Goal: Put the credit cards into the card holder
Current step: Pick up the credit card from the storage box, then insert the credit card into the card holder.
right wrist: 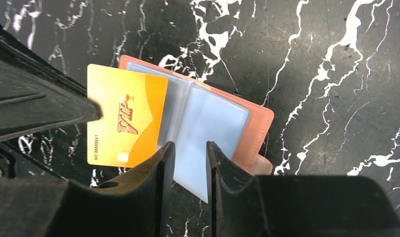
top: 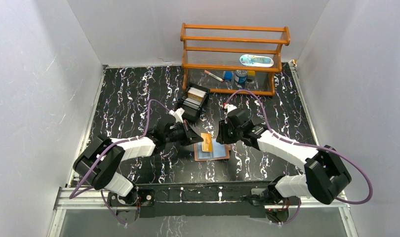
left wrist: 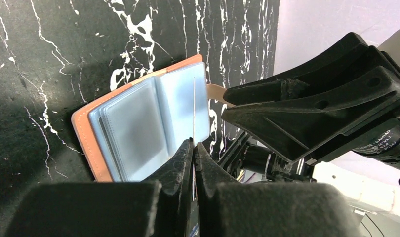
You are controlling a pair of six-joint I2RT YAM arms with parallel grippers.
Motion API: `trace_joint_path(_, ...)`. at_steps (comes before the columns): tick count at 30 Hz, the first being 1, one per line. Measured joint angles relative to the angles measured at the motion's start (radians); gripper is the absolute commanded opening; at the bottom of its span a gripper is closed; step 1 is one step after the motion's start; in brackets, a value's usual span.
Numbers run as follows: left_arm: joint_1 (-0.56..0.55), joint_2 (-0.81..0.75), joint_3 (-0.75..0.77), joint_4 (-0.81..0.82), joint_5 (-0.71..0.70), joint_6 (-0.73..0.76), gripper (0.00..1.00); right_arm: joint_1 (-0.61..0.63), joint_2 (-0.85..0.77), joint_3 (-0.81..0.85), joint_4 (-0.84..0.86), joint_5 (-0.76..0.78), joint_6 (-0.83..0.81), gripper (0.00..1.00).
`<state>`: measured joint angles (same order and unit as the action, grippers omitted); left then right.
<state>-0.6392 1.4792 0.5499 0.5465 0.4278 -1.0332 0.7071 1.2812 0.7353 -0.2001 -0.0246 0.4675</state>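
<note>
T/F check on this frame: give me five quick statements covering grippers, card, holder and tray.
1. The left gripper is shut on the orange card. True.
2. The card holder lies closed. False: it lies open, clear pockets up.
3. The orange card is fully inside a pocket. False: most of its face shows, outside the pockets.
4. The right gripper has its fingers apart. True.
5. The black tray sits on the wooden rack. False: it sits on the table, in front of the rack.
</note>
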Motion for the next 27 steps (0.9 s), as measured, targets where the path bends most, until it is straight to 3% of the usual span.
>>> trace_joint_path(27, -0.046, 0.126, -0.013, 0.074, -0.043, -0.02, 0.0, -0.003, 0.109, -0.089, 0.047, 0.032, -0.007, 0.32)
